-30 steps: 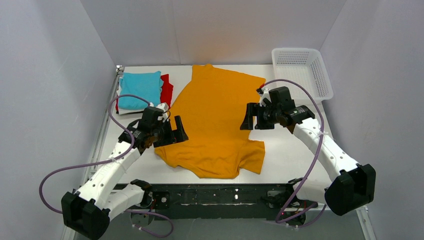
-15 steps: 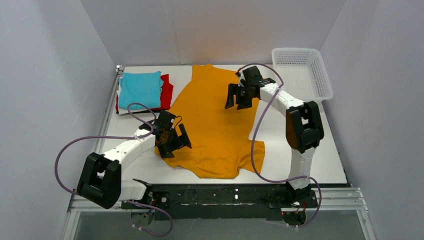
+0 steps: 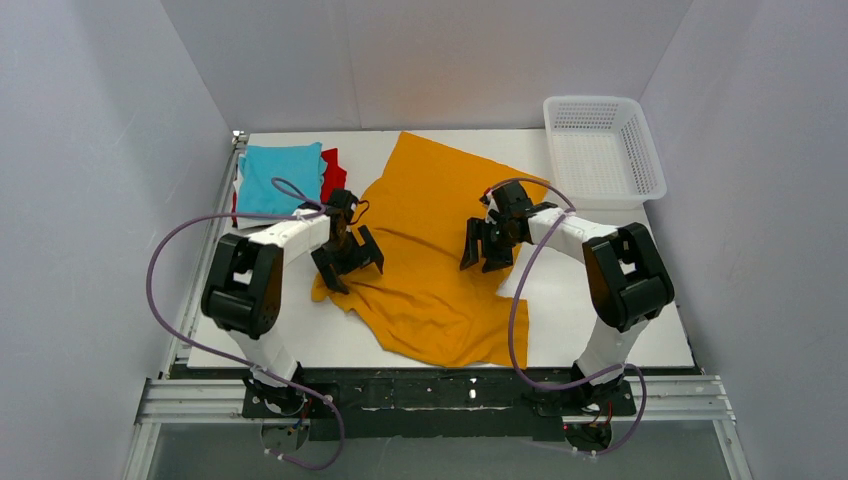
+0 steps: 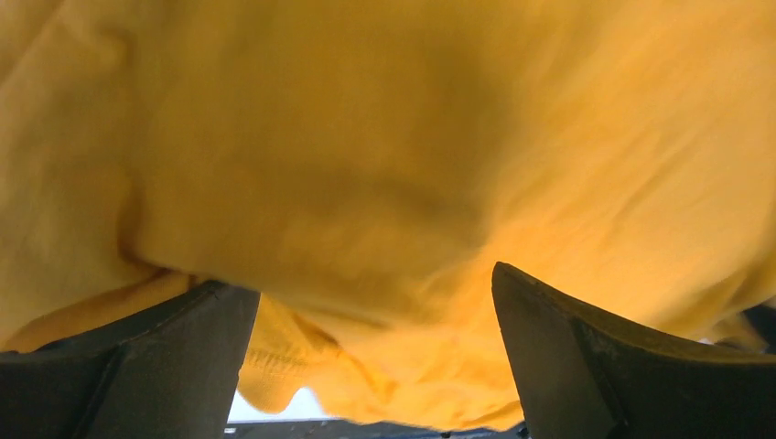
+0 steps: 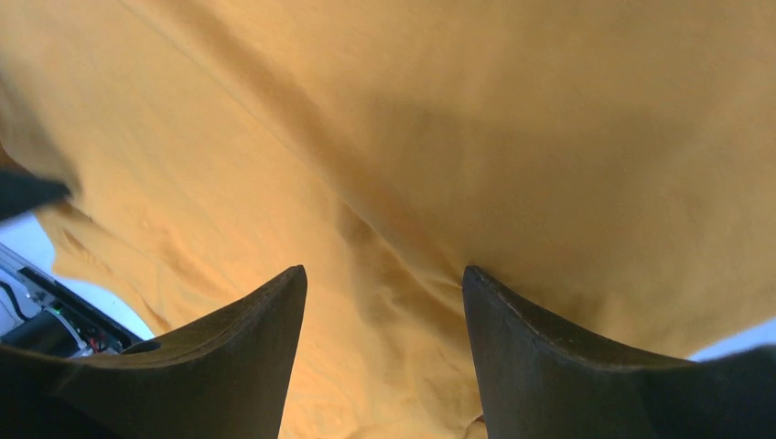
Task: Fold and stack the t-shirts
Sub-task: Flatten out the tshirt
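Observation:
The mustard-orange t-shirt (image 3: 430, 250) lies rumpled and slanted across the middle of the table. My left gripper (image 3: 352, 268) is down at its left edge and stands open. In the left wrist view a bunched hem (image 4: 302, 357) lies between the wide-apart fingers (image 4: 137, 366). My right gripper (image 3: 486, 260) rests on the shirt's right side. Its fingers (image 5: 549, 357) are apart, and a ridge of orange cloth (image 5: 384, 247) runs between them. Folded t-shirts are stacked at the back left, the turquoise one (image 3: 283, 175) on top and the red one (image 3: 334, 180) showing beside it.
A white mesh basket (image 3: 603, 148) stands at the back right corner. White walls close in the table on three sides. The arms' purple cables loop over the left side and the front right of the table (image 3: 560, 320).
The left gripper has come down at the shirt's left edge. The right gripper came nearer, onto its right side, and its jaws narrowed a little. The shirt now lies more slanted and rumpled.

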You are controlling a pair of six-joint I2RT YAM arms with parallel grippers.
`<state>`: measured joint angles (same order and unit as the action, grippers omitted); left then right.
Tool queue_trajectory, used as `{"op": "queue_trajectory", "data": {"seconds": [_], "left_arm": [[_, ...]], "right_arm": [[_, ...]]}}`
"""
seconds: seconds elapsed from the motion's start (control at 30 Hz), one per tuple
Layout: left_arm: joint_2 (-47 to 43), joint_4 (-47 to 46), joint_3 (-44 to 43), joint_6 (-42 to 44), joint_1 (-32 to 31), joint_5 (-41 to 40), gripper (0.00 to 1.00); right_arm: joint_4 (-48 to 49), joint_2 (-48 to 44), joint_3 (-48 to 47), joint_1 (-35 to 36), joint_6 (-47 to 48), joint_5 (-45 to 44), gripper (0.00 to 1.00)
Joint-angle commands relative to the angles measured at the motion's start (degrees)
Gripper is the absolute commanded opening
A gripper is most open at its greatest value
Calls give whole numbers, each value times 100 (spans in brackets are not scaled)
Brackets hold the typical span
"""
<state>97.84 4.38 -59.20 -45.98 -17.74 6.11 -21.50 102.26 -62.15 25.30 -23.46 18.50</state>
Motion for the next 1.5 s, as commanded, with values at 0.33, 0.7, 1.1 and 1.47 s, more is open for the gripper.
{"op": "queue_trajectory", "data": {"seconds": [0.33, 0.7, 1.1, 1.47], "left_arm": [[4126, 1660, -5864, 1169, 25, 550, 98], [1064, 2198, -3368, 1682, 26, -1234, 100], [894, 444, -1979, 792, -450, 308, 100], [1239, 604, -1249, 814, -426, 115, 100]], "right_arm": [[-632, -11, -797, 2866, -483, 860, 71], [-902, -1481, -484, 1825, -365, -237, 76], [-939, 630, -2155, -555, 12, -575, 76], [-909, 1084, -1548, -884, -282, -679, 74]]}}
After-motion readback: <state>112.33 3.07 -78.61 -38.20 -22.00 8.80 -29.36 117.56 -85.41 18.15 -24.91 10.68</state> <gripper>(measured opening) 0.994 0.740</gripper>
